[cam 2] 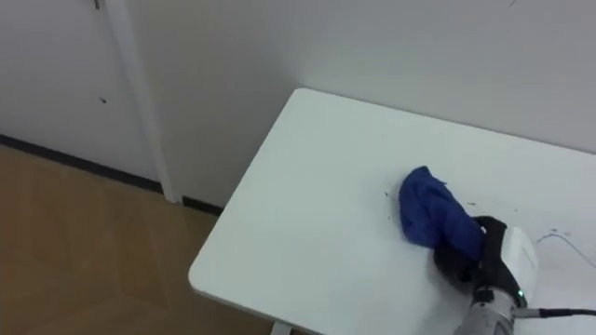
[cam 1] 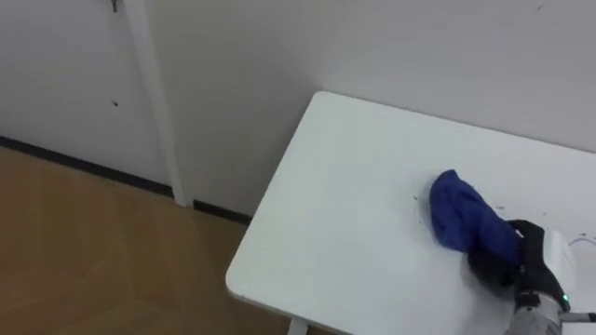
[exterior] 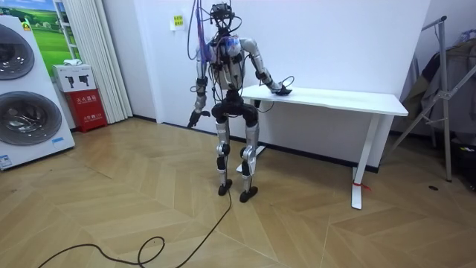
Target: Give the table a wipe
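A crumpled blue cloth (cam 1: 461,216) lies on the white table (cam 1: 345,214), near its right part in the eye views. My right hand (cam 1: 510,262) comes in from the lower right and rests on the near end of the cloth, dark fingers curled into it. Faint dark marks (cam 1: 416,198) dot the tabletop beside the cloth. In the room view I stand at the table's (exterior: 335,97) left end, right hand (exterior: 281,90) stretched onto it, with the left hand (exterior: 195,117) hanging at my side.
The table's corner and left edge (cam 1: 270,223) drop to wooden floor (cam 1: 84,251). A white wall and an upright white post (cam 1: 154,102) stand behind. In the room view, washing machines (exterior: 26,97) and a red box (exterior: 91,110) are at left, a metal rack (exterior: 445,89) at right.
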Controlling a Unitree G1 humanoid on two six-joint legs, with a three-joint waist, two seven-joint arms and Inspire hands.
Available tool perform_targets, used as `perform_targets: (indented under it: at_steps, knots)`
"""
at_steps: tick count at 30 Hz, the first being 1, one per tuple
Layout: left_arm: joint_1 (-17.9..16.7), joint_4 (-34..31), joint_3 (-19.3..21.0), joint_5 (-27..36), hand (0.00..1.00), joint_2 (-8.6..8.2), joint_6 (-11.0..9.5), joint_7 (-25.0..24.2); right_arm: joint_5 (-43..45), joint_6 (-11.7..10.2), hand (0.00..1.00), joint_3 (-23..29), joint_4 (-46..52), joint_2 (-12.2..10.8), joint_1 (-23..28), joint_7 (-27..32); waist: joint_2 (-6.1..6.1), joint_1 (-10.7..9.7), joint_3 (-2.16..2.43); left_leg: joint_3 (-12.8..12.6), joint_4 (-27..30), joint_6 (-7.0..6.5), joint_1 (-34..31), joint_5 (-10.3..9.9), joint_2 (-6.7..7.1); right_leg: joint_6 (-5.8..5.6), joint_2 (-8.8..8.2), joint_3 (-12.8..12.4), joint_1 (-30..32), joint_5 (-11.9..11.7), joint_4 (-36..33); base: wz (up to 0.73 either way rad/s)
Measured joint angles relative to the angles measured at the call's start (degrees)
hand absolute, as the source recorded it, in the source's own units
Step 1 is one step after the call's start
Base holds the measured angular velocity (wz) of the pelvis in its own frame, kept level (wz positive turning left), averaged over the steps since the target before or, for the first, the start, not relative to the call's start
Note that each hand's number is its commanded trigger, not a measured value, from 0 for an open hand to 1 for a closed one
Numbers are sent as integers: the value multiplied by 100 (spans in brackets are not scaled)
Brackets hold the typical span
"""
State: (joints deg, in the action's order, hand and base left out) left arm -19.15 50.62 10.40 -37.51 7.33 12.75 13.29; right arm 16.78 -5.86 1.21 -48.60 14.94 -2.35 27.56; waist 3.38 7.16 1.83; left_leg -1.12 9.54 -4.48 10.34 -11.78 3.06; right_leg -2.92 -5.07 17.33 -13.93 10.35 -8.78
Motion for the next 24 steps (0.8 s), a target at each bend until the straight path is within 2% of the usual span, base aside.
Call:
perform_targets:
  at_steps: [1, 2, 3, 4, 5, 6, 7, 8, 9, 10, 11, 14, 16, 18, 19, 21, 22, 24]
  knots:
    - [-3, 1, -6, 76, 0, -18, 1, 7, -2, 73, 100, -13, -39, -11, -109, -73, 2, 32, -7, -11, 2, -2, 2, -1, -1, 0, 3, 2, 5, 0, -3, -23]
    - [18, 13, -74, 239, 0, -29, 1, 8, -19, 268, 100, -94, -82, -19, -339, -216, 14, 33, -21, -33, 7, -3, -10, -2, -6, 0, 9, 5, 25, 0, -5, -27]
    - [47, 14, -199, 338, 0, -34, -5, 12, -19, 547, 100, -213, -63, -16, -571, -346, 18, 81, -25, -91, 12, -2, -54, -2, -26, 5, 17, -12, 98, -4, -36, -26]
    - [70, 13, -259, 358, 0, -37, -7, 12, -3, 701, 100, -258, -71, -16, -714, -407, 20, 104, -30, -108, 12, 6, -84, 4, -35, 16, 22, -11, 134, -10, -48, -21]
    - [96, 12, -389, 357, 0, -39, -7, 10, 35, 1027, 100, -404, -68, -14, -1007, -550, 21, 142, -62, -140, 4, 26, -121, 33, -57, 33, 29, -28, 227, -19, -114, -27]
    - [112, 9, -452, 355, 0, -41, 0, 2, 143, 1299, 100, -605, -36, -24, -1279, -732, 30, 267, -92, -224, -20, 46, -135, 55, -89, 75, 55, -100, 307, -34, -133, -27]
    - [124, 2, -471, 355, 0, -36, 12, 2, 167, 1399, 100, -740, 26, -26, -1392, -828, 31, 332, -106, -259, -17, 55, -162, 59, -115, 97, 74, -116, 341, -48, -135, -33]
    - [170, 4, -516, 363, 0, -10, 71, -1, 197, 1518, 100, -1041, 137, -36, -1664, -1022, 71, 447, -164, -303, -16, 88, -220, 79, -153, 135, 107, -178, 455, -50, -184, -13]
    - [219, 7, -530, 412, 0, -6, 128, -14, 225, 1531, 100, -1313, 209, -67, -1965, -1223, 116, 518, -253, -300, -11, 121, -275, 102, -176, 164, 128, -168, 515, -52, -182, -7]
    - [237, 8, -588, 429, 0, -4, 153, -27, 268, 1521, 100, -1410, 210, -81, -2096, -1316, 119, 575, -288, -297, -3, 129, -278, 106, -189, 177, 139, -157, 530, -59, -176, 8]
    - [237, 8, -714, 430, 0, -1, 180, -45, 351, 1520, 100, -1537, 201, -93, -2293, -1481, 143, 656, -300, -268, -3, 143, -323, 115, -201, 186, 156, -136, 566, -65, -159, 18]
    - [125, 5, -749, 454, 0, -1, 222, -59, 379, 1479, 100, -1578, 178, -98, -2387, -1621, 190, 906, -284, -163, -7, 159, -389, 148, -210, 187, 168, 5, 562, -66, -82, 29]
    - [-40, 5, -749, 458, 0, 29, 232, -64, 377, 1347, 100, -1567, 6, -98, -2181, -1553, 195, 885, -281, -54, -12, 159, -378, 147, -208, 186, 169, 99, 504, -66, -70, 37]
    - [-215, 15, -702, 482, 0, 64, 230, -71, 255, 732, 100, -1286, 2, -98, -1603, -1189, 194, 675, -256, 42, -9, 160, -324, 147, -168, 186, 108, 158, 366, -66, 4, 49]
    - [-243, 9, -686, 477, 0, 64, 229, -71, 241, 584, 100, -1224, 2, -100, -1471, -1095, 195, 619, -244, 35, -7, 160, -313, 147, -153, 184, 100, 134, 330, -65, 24, 46]
    - [-223, 8, -530, 432, 0, 61, 187, -70, 170, 59, 100, -731, 3, -102, -850, -689, 196, 311, -195, -94, -8, 159, -269, 147, -108, 177, 61, -14, 192, -61, 86, 40]
    - [-219, 9, -441, 373, 0, 55, 163, -66, 152, -15, 100, -547, 3, -102, -691, -600, 197, 271, -166, -153, -9, 158, -268, 147, -105, 170, 48, -59, 189, -59, 85, 3]
    - [-264, -4, -121, 246, 0, 42, 90, -45, 100, -149, 100, 100, 2, -97, -116, -264, 215, 121, -79, -455, -11, 157, -182, 147, -94, 138, 8, -251, 160, -41, 82, -33]
